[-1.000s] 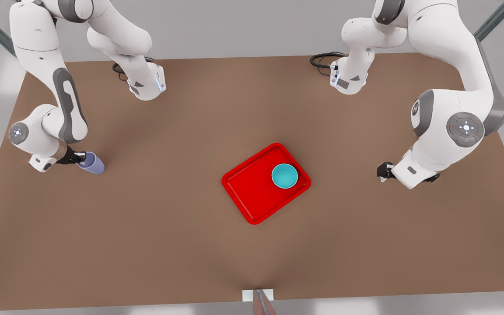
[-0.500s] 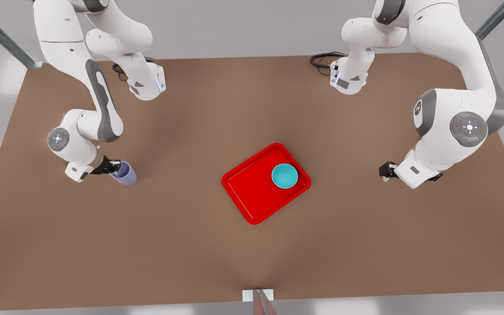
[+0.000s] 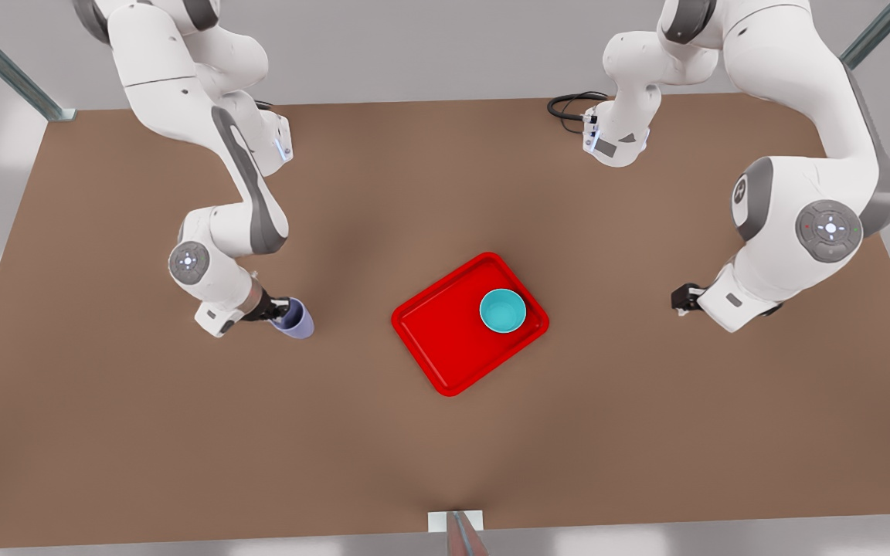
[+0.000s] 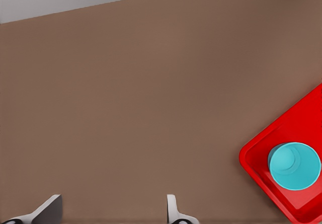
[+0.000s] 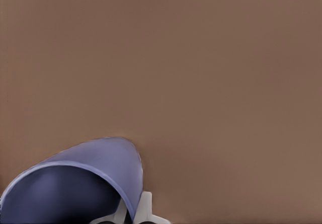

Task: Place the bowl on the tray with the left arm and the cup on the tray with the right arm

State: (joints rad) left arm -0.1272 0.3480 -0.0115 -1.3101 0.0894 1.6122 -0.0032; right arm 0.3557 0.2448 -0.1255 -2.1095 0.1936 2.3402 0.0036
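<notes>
Progress since a second ago is all on the cup side: you can see the right gripper (image 3: 279, 313), on the front view's left, has carried the small pale lavender handleless cup (image 3: 295, 319) well closer to the flat bright red rectangular tray (image 3: 445, 351), though a clear stretch of brown table (image 3: 182, 432) still separates them. Its fingers (image 5: 143, 211) are clamped on the cup's wall, one inside the rim, and the cup rides tilted with its dark mouth turned partly sideways. That leaves, by my reading, the last carry and a set-down on the tray's bare half. The small round teal bowl (image 3: 503, 310) already sits upright inside the tray's corner nearest the left gripper (image 3: 679, 300), which waits well off the tray, its fingers (image 4: 173, 210) spread and empty.
</notes>
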